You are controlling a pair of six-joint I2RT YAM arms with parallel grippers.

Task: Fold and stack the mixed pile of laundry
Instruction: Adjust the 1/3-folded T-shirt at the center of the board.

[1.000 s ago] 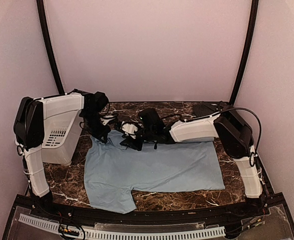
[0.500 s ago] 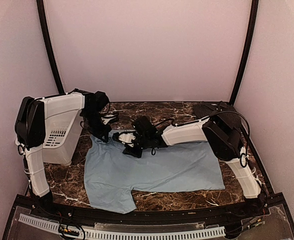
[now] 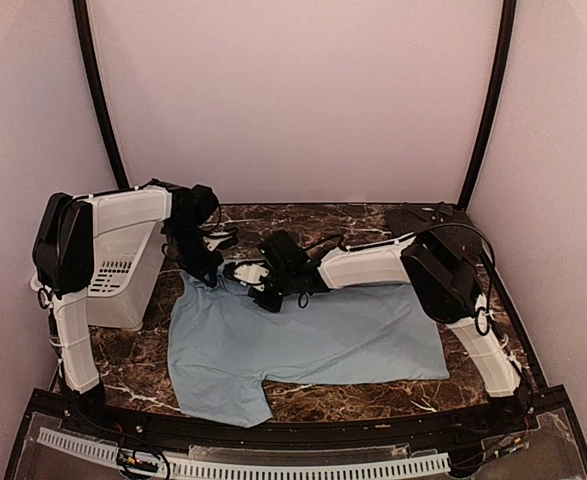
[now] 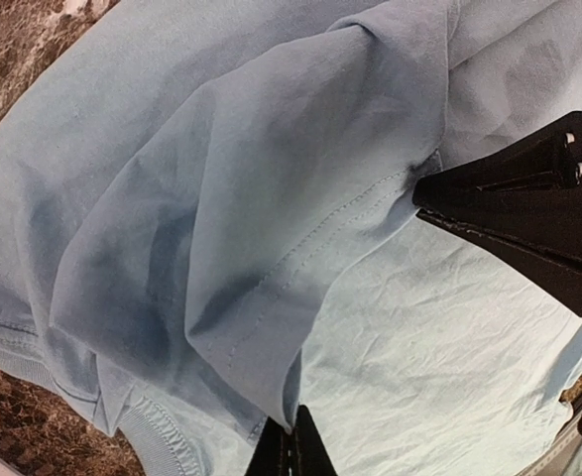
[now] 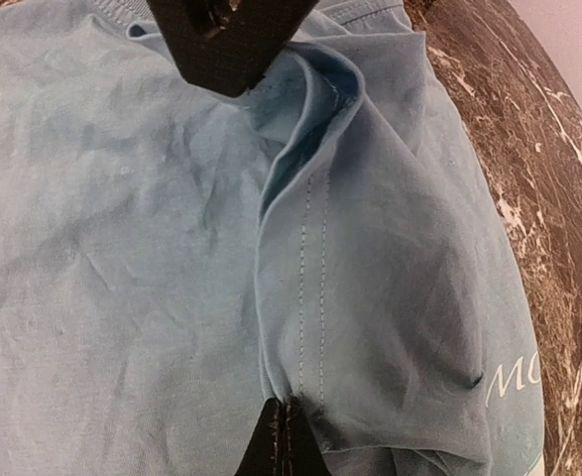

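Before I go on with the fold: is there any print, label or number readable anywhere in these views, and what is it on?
"MC": pale letters on the light blue T-shirt, cut off at the shirt's folded edge in the right wrist view; the rest of the print is hidden where the shirt turns under.
Nothing else readable in any view.

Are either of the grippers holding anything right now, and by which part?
Both pinch the light blue T-shirt: the left gripper and the right gripper each on a stitched hem fold at its far edge.
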